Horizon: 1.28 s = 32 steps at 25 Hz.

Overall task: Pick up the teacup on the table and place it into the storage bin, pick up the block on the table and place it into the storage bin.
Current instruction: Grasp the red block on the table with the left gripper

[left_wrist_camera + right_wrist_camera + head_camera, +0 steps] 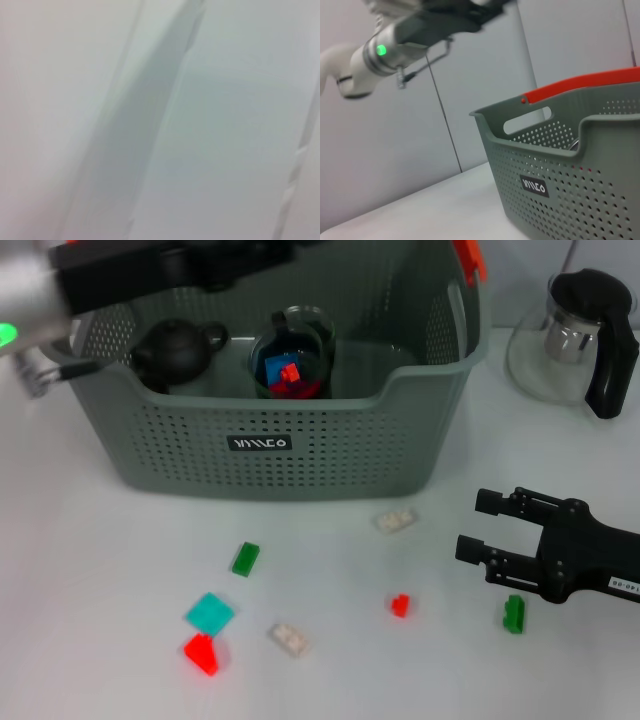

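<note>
Already in the storage bin (pixel 300 455) at the counter's far edge: glass teacup (pixel 293 352) with blocks inside, beside a black teapot (pixel 178 350). Right hand (pixel 478 532) low near the counter's right edge, fingers apart, held still above the table, pointing left. Left hand above the bin, fingers unseen; cannot tell.

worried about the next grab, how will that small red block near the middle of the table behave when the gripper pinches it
The small red block is probably rigid and very light. Being tiny and lying flat, it may skid on the smooth white table or pop out of the fingers. It looks blocky, so unlikely to roll. The right gripper sits open nearby.
</note>
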Each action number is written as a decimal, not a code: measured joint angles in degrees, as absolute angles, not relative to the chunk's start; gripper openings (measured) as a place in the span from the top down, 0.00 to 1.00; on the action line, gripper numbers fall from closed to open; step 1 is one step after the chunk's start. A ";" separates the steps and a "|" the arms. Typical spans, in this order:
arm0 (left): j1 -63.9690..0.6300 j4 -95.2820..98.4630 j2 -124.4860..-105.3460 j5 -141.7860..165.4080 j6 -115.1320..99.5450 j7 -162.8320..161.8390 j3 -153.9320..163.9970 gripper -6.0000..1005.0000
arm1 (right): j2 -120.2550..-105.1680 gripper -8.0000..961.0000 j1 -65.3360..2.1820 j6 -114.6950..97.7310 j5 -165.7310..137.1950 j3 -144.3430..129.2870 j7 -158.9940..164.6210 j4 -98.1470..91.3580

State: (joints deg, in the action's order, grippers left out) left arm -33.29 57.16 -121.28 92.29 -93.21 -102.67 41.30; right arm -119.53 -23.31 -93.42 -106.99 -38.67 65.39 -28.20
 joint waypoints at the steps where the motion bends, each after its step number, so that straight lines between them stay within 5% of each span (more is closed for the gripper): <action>1: -33.26 54.73 -120.95 91.09 -97.09 -100.66 39.09 0.45 | -119.53 0.21 -23.32 -93.42 -106.94 -38.66 65.39 -28.21; 5: -31.46 47.04 -120.33 93.48 -107.84 -91.97 32.10 0.46 | -119.53 0.21 -23.44 -93.43 -106.91 -38.67 65.39 -28.20; 13: -23.20 50.69 -123.37 115.10 -108.69 -75.75 30.57 0.46 | -119.48 0.21 -23.25 -93.33 -106.86 -38.67 65.57 -28.21; 32: -19.32 47.06 -124.49 136.56 -98.76 -57.05 28.84 0.46 | -119.34 0.21 -23.11 -92.91 -107.04 -38.67 65.92 -28.21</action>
